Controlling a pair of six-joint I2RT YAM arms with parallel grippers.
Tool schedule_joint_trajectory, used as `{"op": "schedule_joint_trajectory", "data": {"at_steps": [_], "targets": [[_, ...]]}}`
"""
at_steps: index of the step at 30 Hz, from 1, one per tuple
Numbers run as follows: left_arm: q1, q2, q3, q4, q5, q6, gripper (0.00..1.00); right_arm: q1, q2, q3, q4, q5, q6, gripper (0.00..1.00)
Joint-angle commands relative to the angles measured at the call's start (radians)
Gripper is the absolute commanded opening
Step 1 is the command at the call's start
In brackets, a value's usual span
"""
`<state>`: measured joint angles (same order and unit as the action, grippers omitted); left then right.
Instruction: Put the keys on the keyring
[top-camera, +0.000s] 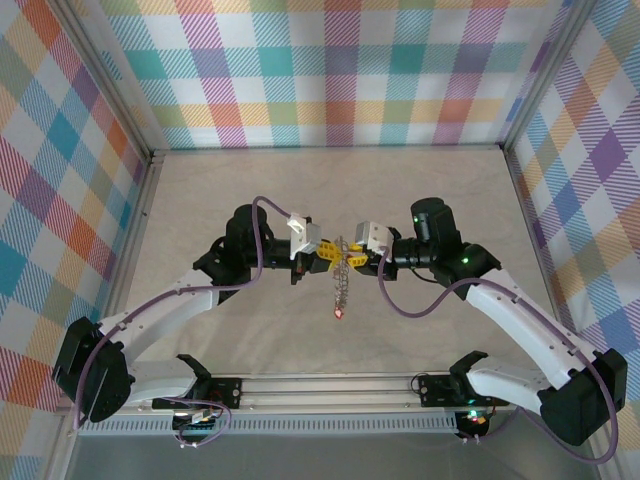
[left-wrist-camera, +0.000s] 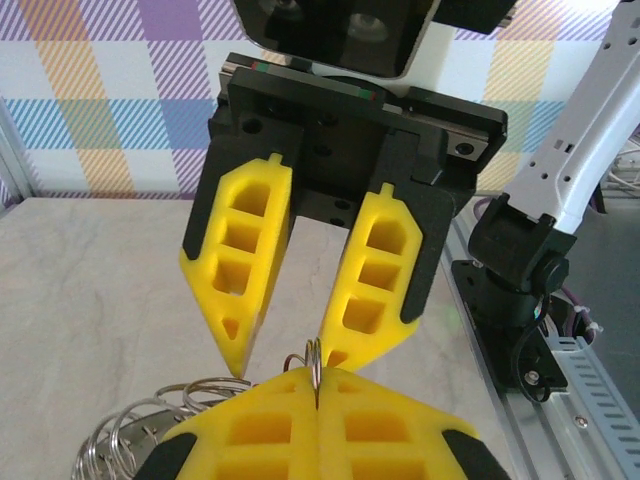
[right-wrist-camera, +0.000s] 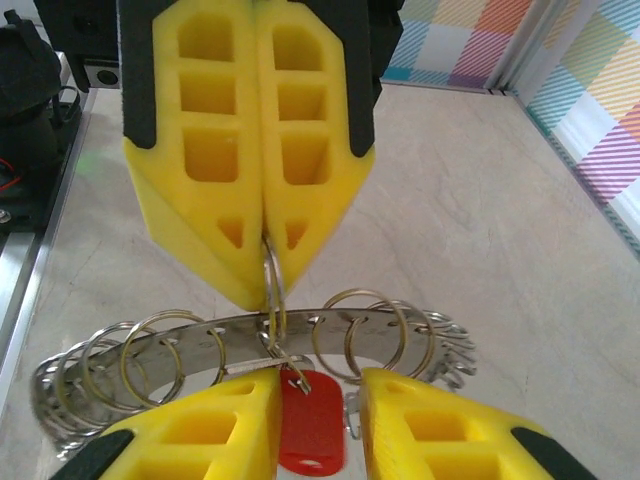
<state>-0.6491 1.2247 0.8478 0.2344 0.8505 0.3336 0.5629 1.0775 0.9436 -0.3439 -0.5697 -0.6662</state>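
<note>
From above the keyring (top-camera: 343, 281) is a thin dangling blur, and whether the right gripper (right-wrist-camera: 320, 388) touches the red key (right-wrist-camera: 310, 432) between its spread jaws is hard to tell. Both grippers meet above the pale marbled table (right-wrist-camera: 480, 200), walled by bright checked panels (top-camera: 340, 70). The left gripper (right-wrist-camera: 265, 262), pressed together, pinches one small wire loop of the keyring — a flat silvery band strung with many such loops

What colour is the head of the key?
Bright red; the key shows best in the right wrist view.
</note>
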Motion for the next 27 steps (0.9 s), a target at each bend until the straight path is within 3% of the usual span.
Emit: {"op": "schedule_joint_trajectory", "data": {"at_steps": [1,6,12,16,23,27], "targets": [[0.006,0.008,0.025,0.012,0.048,0.027,0.00,-0.004,-0.005,0.023,0.028,-0.064,-0.005,0.27],[0.005,0.031,0.030,0.019,0.048,0.031,0.00,-0.004,0.012,0.026,0.012,-0.121,-0.016,0.25],[0.006,0.040,0.033,0.013,0.042,0.041,0.00,-0.004,0.016,0.026,-0.029,-0.105,-0.058,0.26],[0.006,0.038,0.034,0.017,0.043,0.045,0.00,-0.004,0.036,0.034,-0.056,-0.107,-0.073,0.17],[0.006,0.023,0.020,0.026,0.042,0.051,0.00,-0.004,0.068,0.038,-0.048,-0.114,-0.067,0.17],[0.005,0.020,0.016,0.014,0.036,0.055,0.00,-0.005,0.082,0.053,-0.052,-0.144,-0.062,0.09]]}}
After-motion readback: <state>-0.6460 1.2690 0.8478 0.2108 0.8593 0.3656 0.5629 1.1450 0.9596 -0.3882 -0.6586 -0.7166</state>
